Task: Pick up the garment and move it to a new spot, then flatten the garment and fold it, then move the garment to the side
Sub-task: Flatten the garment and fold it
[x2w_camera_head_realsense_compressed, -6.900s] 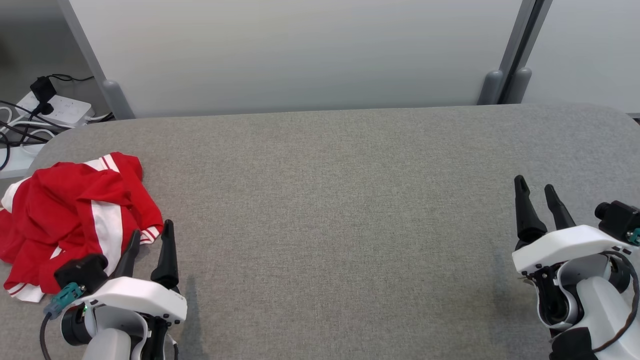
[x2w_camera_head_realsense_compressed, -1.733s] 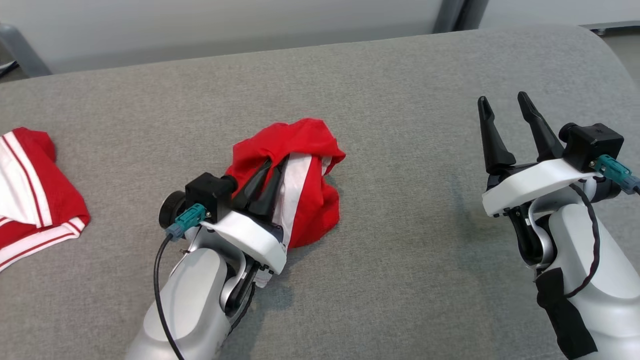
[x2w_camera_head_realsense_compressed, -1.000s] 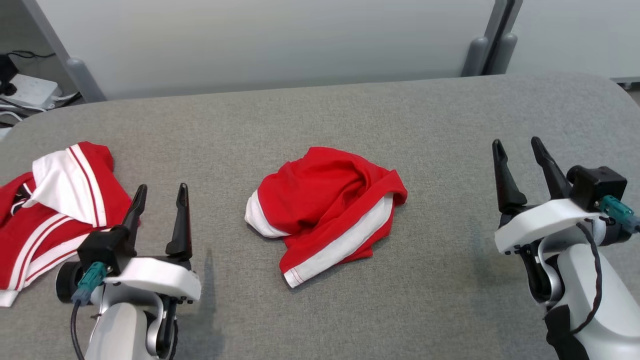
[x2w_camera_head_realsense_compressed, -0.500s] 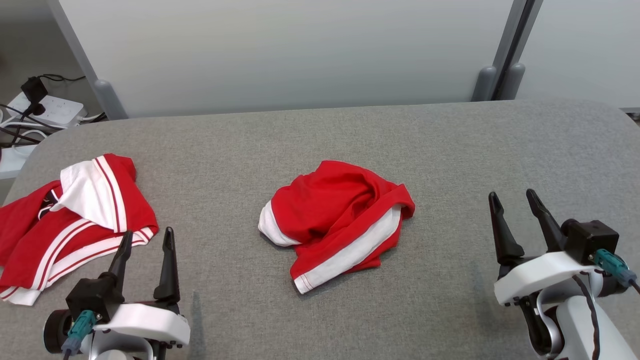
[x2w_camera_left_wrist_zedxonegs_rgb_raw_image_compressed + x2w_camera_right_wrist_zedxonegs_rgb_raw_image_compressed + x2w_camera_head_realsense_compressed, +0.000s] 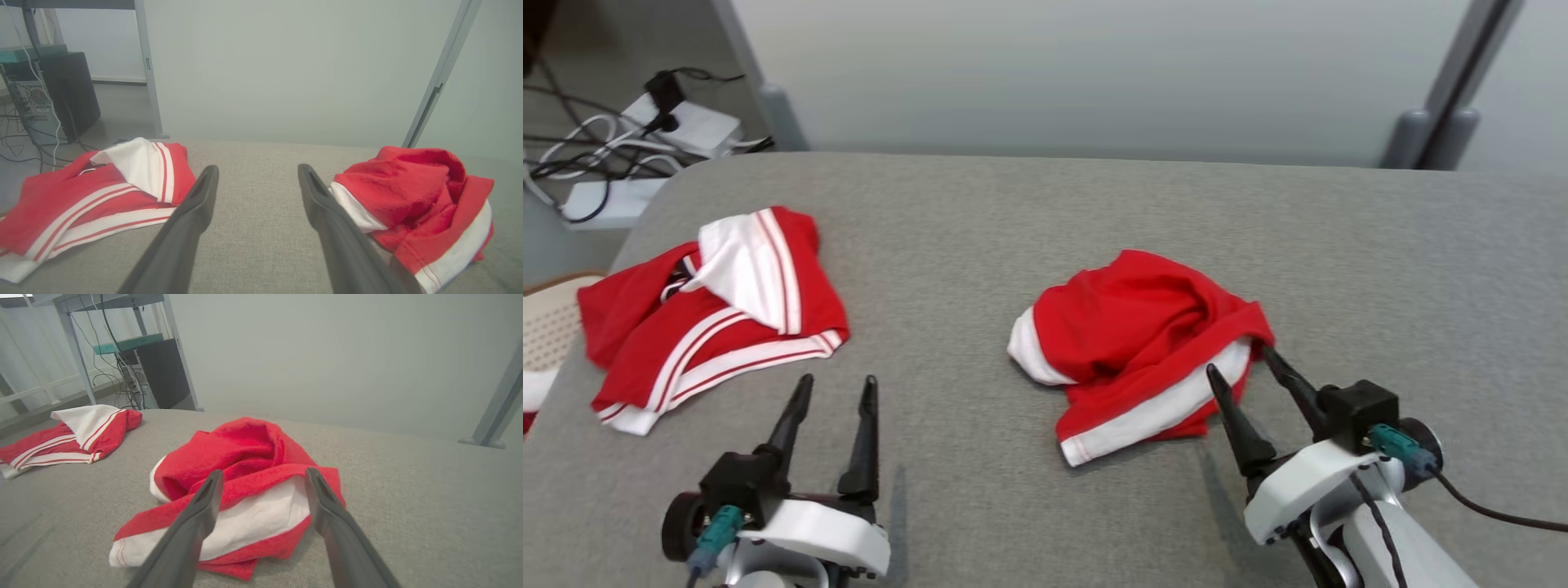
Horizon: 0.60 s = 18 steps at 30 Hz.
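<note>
The right end effector [image 5: 1239, 361] is held nearest, fingers spread apart and empty, with its tips at the near right edge of the garment [image 5: 1131, 335]. The left end effector [image 5: 839, 378], likewise spread and empty, is kept well to the garment's left. The garment is seen crumpled mid-bench [image 5: 1013, 212], directly ahead of the right fingers. Its white band is laid near-left to far-right. The right arm is judged nearer. A second red piece [image 5: 711, 318] is seen further left.
</note>
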Available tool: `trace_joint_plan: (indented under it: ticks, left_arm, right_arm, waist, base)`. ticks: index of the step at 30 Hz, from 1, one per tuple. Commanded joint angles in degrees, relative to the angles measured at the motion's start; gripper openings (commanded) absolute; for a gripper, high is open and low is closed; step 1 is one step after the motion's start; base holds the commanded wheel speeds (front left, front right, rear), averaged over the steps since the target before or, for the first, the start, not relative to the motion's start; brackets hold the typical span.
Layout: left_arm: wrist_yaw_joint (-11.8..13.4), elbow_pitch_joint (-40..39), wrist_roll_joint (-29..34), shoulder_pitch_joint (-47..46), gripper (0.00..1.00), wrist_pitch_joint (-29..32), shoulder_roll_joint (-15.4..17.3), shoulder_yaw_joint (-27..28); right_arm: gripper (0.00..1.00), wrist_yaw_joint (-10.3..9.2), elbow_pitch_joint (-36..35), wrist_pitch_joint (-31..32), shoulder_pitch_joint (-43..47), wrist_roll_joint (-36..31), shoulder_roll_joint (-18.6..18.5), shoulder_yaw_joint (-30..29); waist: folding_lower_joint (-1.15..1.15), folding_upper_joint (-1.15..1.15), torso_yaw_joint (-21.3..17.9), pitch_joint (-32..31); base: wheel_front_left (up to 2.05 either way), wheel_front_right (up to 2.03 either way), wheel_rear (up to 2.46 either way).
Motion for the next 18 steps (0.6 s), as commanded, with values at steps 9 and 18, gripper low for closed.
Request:
trace_joint_plan:
  ticks: [9,18]
  left_arm:
    - [0.7,-1.6,-2.3,-2.3,1.0,-0.3,0.5,-4.6]
    - [-1.3,-1.8,-3.9,-2.6,1.0,-0.3,0.5,-9.3]
  right_arm:
    - [1.0,0.4,7.3,-0.8,-5.1,1.8,-0.1,-0.6]
    - [1.0,0.4,7.1,-0.8,-4.9,3.3,0.2,-4.0]
  waist:
    - [0.0,0.0,9.1,2.4]
    - [0.0,0.0,9.7,3.7]
  base:
    - [0.0,0.0,0.0]
    - [0.0,0.0,0.0]
